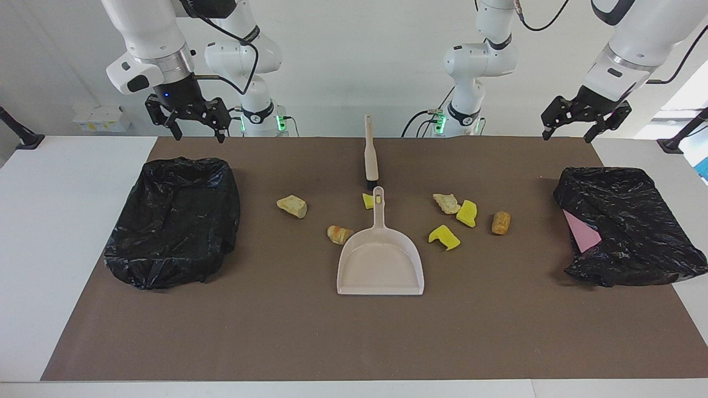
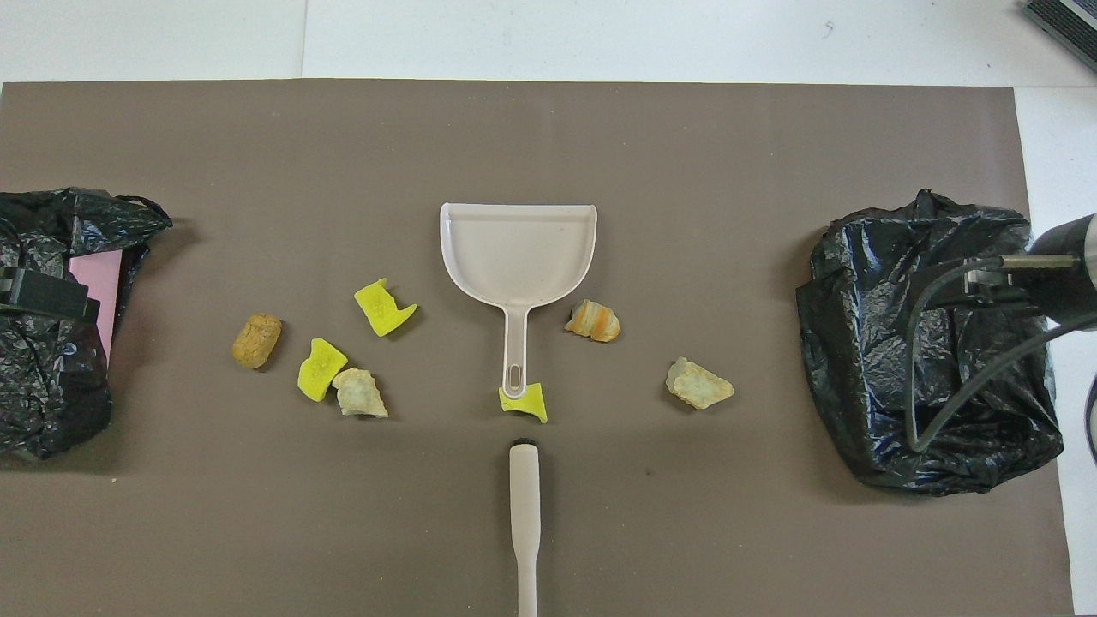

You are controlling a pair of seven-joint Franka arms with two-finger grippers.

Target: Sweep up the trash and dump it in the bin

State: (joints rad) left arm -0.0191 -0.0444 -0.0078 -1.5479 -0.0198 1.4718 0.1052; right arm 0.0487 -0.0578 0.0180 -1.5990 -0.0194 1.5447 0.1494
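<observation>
Evidently nothing has been picked up yet, and the layout reads as a prepared start. Taken from the right arm's end of the table, the right gripper (image 1: pixel 199 135) is seen hanging in the air with its fingers spread wide and nothing between them, near the bagged bin at that end and well apart from the dustpan (image 1: pixel 380 260). A bag-lined bin (image 1: pixel 166 265) is set well apart from the dustpan on that same side, its mouth open upward, presumably so that a loaded pan can be tipped into it. Between that bin and the dustpan a pale lump (image 1: pixel 292 205) is found, and a striped bread roll (image 1: pixel 338 234) lies just beside the pan's shoulder. The dustpan itself is laid flat, handle toward the robots and mouth away from them, which suits a grasp from above. A yellow scrap (image 1: pixel 368 200) is touching the handle's tip. The brush (image 1: pixel 370 157) is laid in line with the handle, nearer to the robots than the dustpan, bristles toward it. Toward the left arm's end, a second pale lump (image 1: pixel 446 203), two yellow sponge pieces (image 1: pixel 467 213) (image 1: pixel 444 236) and a brown roll (image 1: pixel 500 222) are scattered near the pan. A second bagged bin (image 1: pixel 625 260), with a pink sheet (image 1: pixel 581 232) showing in it, is placed well apart from the dustpan. The left gripper (image 1: pixel 568 136) waits raised near that second bin, fingers likewise spread and empty.
</observation>
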